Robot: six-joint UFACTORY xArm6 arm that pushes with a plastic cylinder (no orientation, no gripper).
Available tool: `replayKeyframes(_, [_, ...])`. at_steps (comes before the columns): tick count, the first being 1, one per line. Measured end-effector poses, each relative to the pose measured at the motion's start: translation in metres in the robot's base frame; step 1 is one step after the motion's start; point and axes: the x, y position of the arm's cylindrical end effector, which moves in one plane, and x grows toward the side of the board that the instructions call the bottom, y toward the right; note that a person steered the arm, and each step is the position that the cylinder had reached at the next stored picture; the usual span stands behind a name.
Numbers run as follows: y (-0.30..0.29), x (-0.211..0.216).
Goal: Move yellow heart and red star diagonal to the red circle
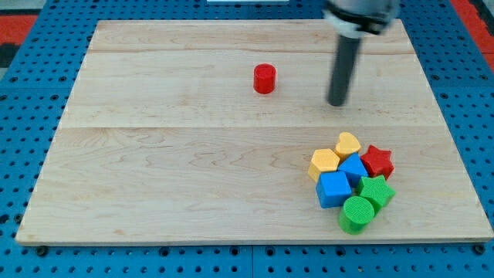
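We're pre-contact: my tip [336,102], no gripper to read, sits 12 o'clock of small yellow heart block [348,144] and red star block [377,161]; next push toward red cylinder block [265,79].

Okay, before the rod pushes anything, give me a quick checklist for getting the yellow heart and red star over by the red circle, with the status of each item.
1. My tip in view, touching no block: ok.
2. Red circle stands alone near the view's top: ok.
3. Yellow heart reachable: ok, at the cluster's top edge, nearest my tip.
4. Red star reachable: ok, on the cluster's right edge.
5. Both free of neighbours: not ok; they press against the yellow hexagon and blue blocks.
6. Tip behind the blocks for a push toward the circle: not ok; it sits above them.
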Motion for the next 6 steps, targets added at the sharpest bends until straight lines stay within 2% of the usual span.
replayKeyframes(1, [0.053,0.081])
replayKeyframes(2, [0.039,0.12])
replayKeyframes(3, [-0.005,0.117])
replayKeyframes(4, [-0.014,0.098])
replayKeyframes(6, [-0.024,0.033])
